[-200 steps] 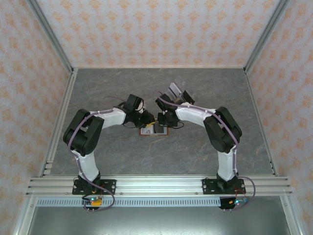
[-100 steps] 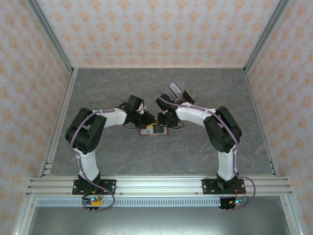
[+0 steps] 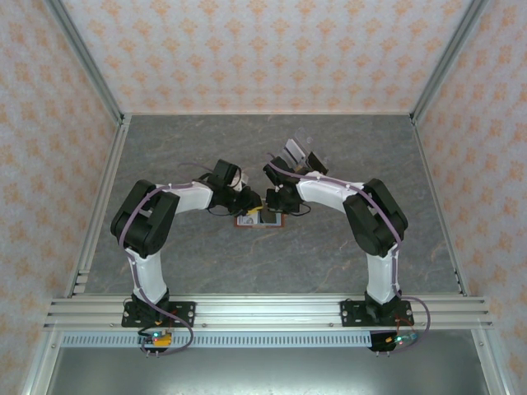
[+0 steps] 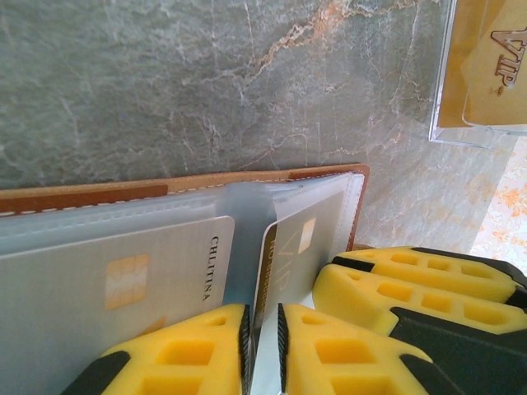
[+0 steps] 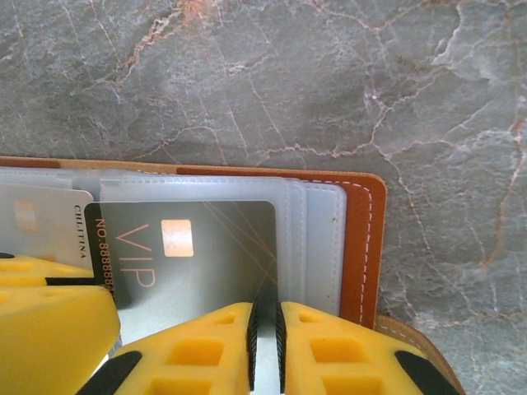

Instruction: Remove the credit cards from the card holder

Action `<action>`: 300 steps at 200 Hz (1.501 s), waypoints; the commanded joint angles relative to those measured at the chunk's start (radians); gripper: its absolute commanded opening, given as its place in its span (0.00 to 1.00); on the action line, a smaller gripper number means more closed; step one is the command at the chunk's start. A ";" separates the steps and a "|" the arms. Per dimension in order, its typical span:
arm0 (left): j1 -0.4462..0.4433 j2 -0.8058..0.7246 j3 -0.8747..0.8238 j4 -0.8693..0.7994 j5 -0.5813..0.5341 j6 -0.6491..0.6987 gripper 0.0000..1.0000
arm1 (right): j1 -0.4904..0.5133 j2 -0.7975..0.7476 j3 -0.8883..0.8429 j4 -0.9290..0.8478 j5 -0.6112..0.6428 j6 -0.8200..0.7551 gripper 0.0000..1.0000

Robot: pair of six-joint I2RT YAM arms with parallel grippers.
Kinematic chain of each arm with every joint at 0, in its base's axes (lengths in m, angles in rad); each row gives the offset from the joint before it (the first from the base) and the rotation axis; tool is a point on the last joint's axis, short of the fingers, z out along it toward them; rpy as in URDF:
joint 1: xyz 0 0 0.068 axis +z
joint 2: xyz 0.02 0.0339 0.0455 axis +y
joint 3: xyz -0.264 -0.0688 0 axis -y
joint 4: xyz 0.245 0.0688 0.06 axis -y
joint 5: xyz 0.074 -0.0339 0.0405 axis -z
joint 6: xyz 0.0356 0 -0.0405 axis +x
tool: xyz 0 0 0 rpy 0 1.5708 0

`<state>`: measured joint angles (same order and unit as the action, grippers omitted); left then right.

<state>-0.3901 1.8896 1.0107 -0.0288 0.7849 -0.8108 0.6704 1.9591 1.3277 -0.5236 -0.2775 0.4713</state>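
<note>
The card holder [image 3: 258, 220] lies open on the table's middle, brown rim [image 5: 363, 239] round clear sleeves. Both grippers meet over it. My left gripper [image 4: 262, 319] is shut on the near edge of a dark VIP credit card [image 4: 290, 251] that sticks partly out of its sleeve. A pale credit card [image 4: 123, 280] marked CHLITINA sits in the sleeve beside it. My right gripper [image 5: 265, 319] is shut on the clear sleeve page over the VIP card [image 5: 198, 243]. From above, the left gripper [image 3: 249, 207] and right gripper [image 3: 271, 206] hide most of the holder.
A clear plastic sleeve [image 4: 482, 74] with a gold VIP card in it lies on the table beyond the holder. The right gripper's yellow fingers [image 4: 412, 284] press close beside the left's. Grey marble table [image 3: 206, 148] lies all round, walled on three sides.
The left arm has shifted a little toward the holder and its jaws have narrowed slightly on the card's edge. The right arm and the holder have stayed put.
</note>
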 commanded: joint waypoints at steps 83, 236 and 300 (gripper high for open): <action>0.025 -0.025 -0.057 0.128 0.081 -0.008 0.11 | -0.005 0.043 -0.011 -0.049 0.017 0.004 0.16; 0.066 -0.112 -0.076 -0.029 0.024 0.078 0.00 | -0.020 -0.016 -0.024 -0.017 0.001 0.000 0.16; 0.065 -0.095 -0.072 -0.025 0.030 0.068 0.02 | -0.022 -0.074 -0.027 0.063 -0.148 -0.020 0.25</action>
<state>-0.3374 1.8107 0.9401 -0.0269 0.8261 -0.7578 0.6491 1.9095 1.3083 -0.4961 -0.3626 0.4591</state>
